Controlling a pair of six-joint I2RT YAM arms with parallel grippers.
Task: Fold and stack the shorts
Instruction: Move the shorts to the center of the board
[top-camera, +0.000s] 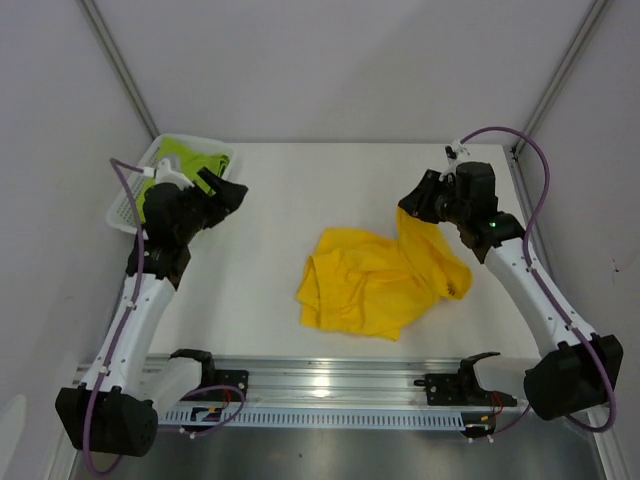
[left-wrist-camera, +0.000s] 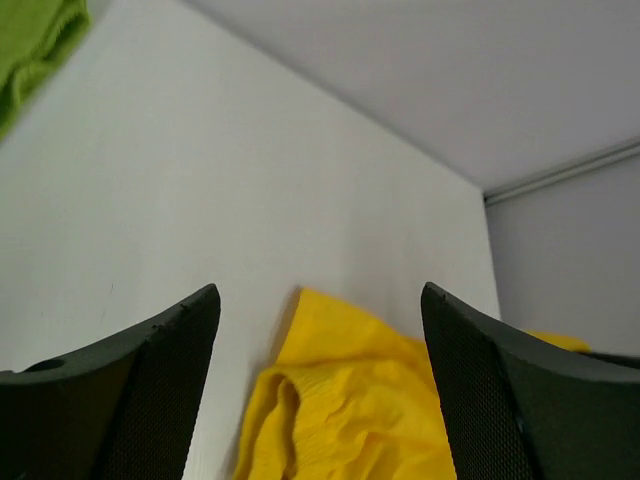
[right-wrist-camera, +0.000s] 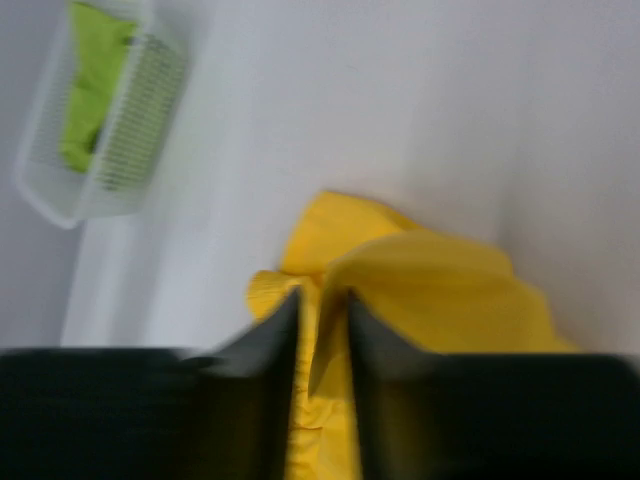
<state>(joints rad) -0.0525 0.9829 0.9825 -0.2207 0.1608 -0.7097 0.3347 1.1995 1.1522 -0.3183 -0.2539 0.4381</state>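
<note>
Table: mesh basket at far-L corner, basket shorts inside it. Table shorts lie on table at ctr, a bit R of mid, well apart from basket. Their far-R corner rises off the table up to R gripper, cloth caught btwn its fingers. R gripper is behind & R of the heap. L gripper is above table just R of basket, L & behind table shorts, apart from them, fingers spread. Rail runs along near edge, in front of table shorts. L arm base & R arm base sit at its ends.
</note>
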